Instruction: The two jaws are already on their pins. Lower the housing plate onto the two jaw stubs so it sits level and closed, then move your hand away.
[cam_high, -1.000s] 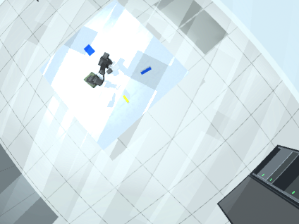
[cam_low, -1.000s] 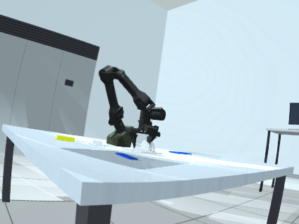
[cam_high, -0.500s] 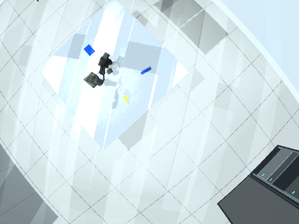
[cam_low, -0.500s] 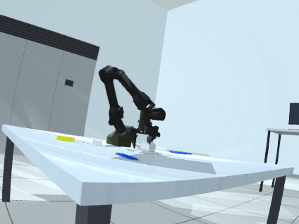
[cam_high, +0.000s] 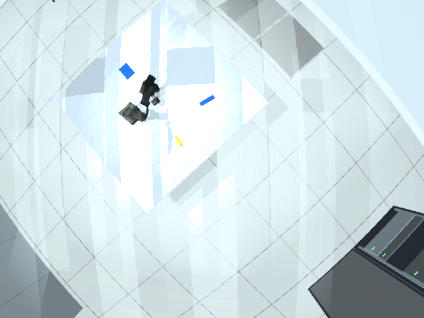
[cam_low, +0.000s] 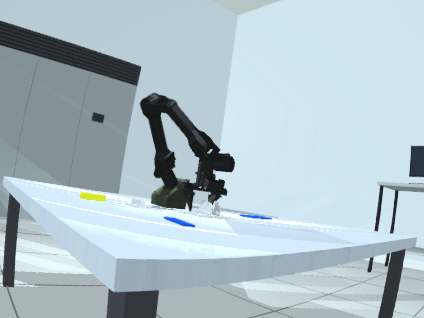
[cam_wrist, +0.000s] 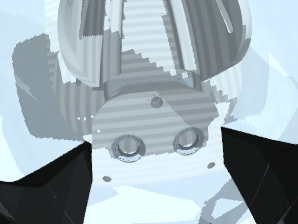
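Note:
The housing plate is pale, with two ringed holes in a row and several smaller holes. It lies between the black fingers of my gripper, which is shut on its two side edges. The left jaw and the right jaw are curved grey pieces running up from the plate in the wrist view. Round ends show inside the ringed holes. In the exterior view the fingers point down close over pale parts low at the table. The stubs under the plate are hidden, and I cannot tell how level the plate sits.
On the white table are a blue square, a blue bar and a yellow bar. A small pale piece lies near the arm's green base.

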